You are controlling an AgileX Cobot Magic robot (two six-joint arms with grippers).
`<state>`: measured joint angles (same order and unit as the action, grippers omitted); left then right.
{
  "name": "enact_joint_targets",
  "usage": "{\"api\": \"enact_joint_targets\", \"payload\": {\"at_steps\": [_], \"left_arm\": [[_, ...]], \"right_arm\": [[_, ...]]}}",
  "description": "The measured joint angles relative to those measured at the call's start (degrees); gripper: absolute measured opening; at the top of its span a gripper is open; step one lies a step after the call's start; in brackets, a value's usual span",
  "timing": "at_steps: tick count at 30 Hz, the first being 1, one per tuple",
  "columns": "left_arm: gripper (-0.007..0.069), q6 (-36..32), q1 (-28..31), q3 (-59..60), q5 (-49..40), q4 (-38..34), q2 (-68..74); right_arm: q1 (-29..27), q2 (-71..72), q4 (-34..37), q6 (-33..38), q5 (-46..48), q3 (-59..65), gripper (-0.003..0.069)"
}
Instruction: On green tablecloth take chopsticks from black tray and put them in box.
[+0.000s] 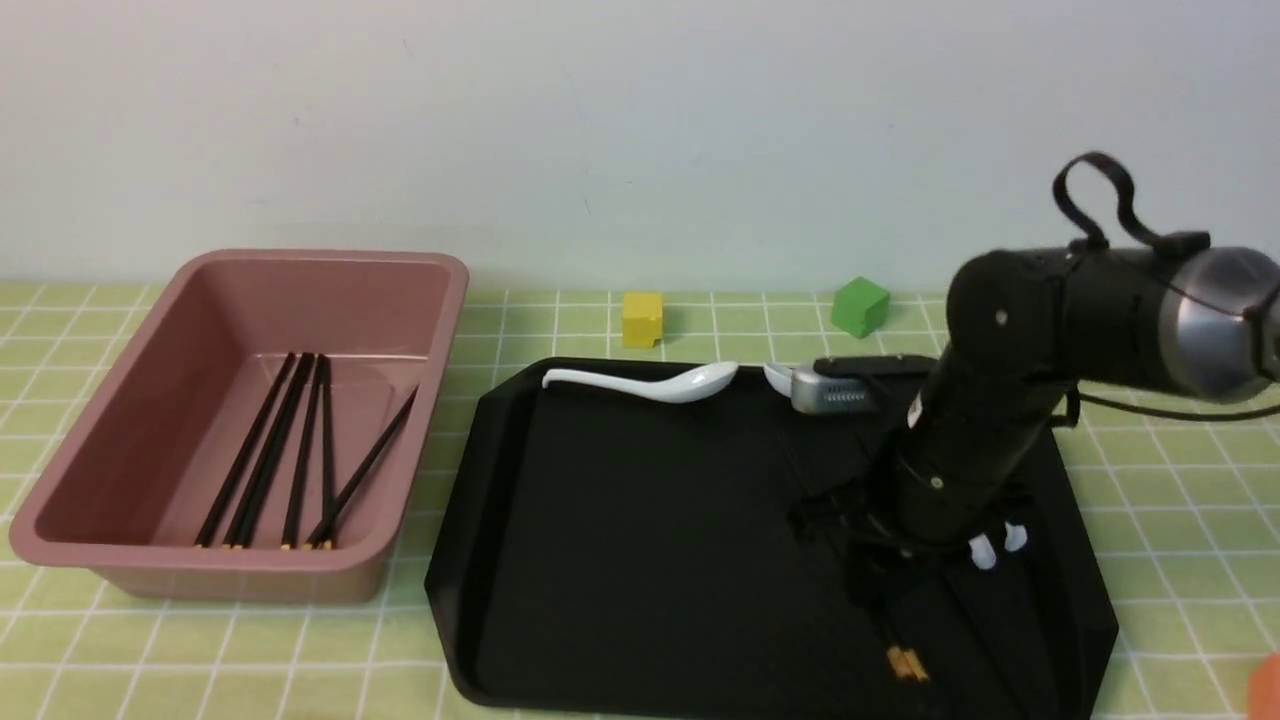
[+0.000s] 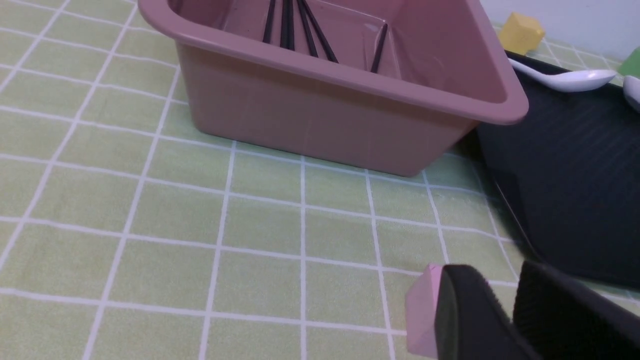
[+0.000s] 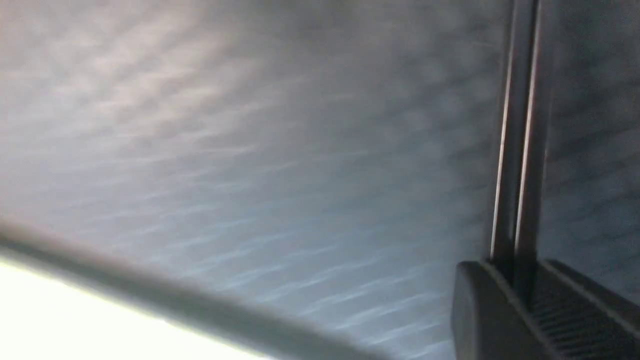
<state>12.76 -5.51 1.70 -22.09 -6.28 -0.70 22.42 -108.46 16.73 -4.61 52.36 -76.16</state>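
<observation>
Gold-tipped chopsticks (image 1: 905, 662), a pair side by side, show their ends closest to the front view, near the front right corner of the black tray (image 1: 620, 560). The right arm reaches down onto them; in its wrist view the right gripper (image 3: 515, 270) has its jaws closed in on the two sticks, which run out from between the ribbed pads. Whether the pair rests on the tray floor or is just clear of it cannot be told.

At the tray's far rim lie a white spoon (image 1: 650, 383) and a second spoon (image 1: 780, 377), partly hidden by the arm. Left of the tray, close beside it, stands the box (image 1: 250, 575), with the other chopsticks (image 1: 300, 450) lying lengthwise on its floor, one of them slanted away from the rest. Both stand on the green tablecloth (image 1: 1180, 520) that covers the counter. Beyond the tray sit a yellow cube (image 1: 642, 318) and a green cube (image 1: 859, 306).

The left gripper (image 2: 500, 280) hangs low over the cloth in front of the box, its jaws a narrow gap apart and empty. A pink block (image 2: 420, 315) sits just beside one finger, outside the gap.
</observation>
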Motion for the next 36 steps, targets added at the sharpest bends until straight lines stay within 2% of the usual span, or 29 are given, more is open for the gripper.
{"api": "enact_joint_targets", "payload": {"at_steps": [8,9,14,19,24,28,31,33,36], "left_arm": [[0.0181,0.0,0.0,0.0,0.0,0.0,0.0],[0.0182,0.0,0.0,0.0,0.0,0.0,0.0],[0.0188,0.0,0.0,0.0,0.0,0.0,0.0],[0.019,0.0,0.0,0.0,0.0,0.0,0.0],[0.019,0.0,0.0,0.0,0.0,0.0,0.0],[0.019,0.0,0.0,0.0,0.0,0.0,0.0],[0.019,0.0,0.0,0.0,0.0,0.0,0.0],[0.019,0.0,0.0,0.0,0.0,0.0,0.0],[0.019,0.0,0.0,0.0,0.0,0.0,0.0]], "right_arm": [[1.62,-0.94,24.51,19.65,1.59,-15.25,0.0129],[1.75,-1.1,25.11,20.15,1.59,-15.71,0.0129],[7.15,-8.86,40.26,32.07,-4.89,-29.31,0.0129],[13.04,-18.08,49.19,38.35,-14.55,-39.1,0.0129],[17.78,-25.01,51.73,42.41,-22.38,-44.73,0.0165],[20.05,-28.42,51.71,46.08,-25.22,-45.59,0.0267],[20.41,-29.02,49.72,48.16,-24.8,-45.59,0.0318],[20.08,-28.79,47.27,48.43,-23.67,-45.66,0.0322],[18.87,-27.18,41.73,47.84,-19.55,-45.87,0.0269]]}}
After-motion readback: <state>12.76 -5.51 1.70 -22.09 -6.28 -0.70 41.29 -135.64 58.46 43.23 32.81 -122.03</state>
